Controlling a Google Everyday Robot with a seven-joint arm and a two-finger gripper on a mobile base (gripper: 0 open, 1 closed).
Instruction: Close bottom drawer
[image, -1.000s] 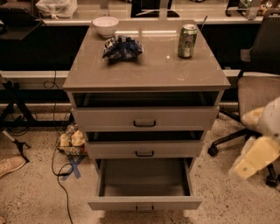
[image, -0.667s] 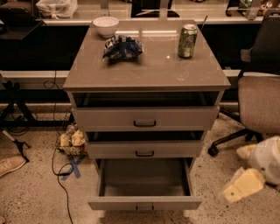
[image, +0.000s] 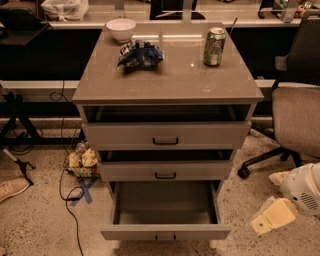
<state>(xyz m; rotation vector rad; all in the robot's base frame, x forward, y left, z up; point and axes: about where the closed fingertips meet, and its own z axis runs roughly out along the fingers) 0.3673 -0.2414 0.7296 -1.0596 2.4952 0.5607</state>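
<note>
1. Speckled floor (image: 35, 220) surrounds a grey-beige bench (image: 170, 80) that stands before a row of dark desks. An office chair (image: 297, 120) sits off the bench's right edge.
2. On the benchtop we see a white bowl (image: 121, 29) at the back left corner and a green can (image: 214, 46) near the back right corner. A blue snack bag (image: 140, 53) lies between them, closer to the bowl.
3. We see the bottom drawer (image: 165, 232) pulled far out past the front edge, its grey inside bare. The middle drawer (image: 165, 171) and top drawer (image: 165, 135) are each slightly ajar.
4. We find the gripper (image: 274, 216) low, off the front right corner and apart from the drawer. It is open.
5. The drawer front runs parallel to the bench's front edge and lies to the gripper's side, toward the front left corner. We judge the gripper must come in front of that panel, then push toward the back edge.
</note>
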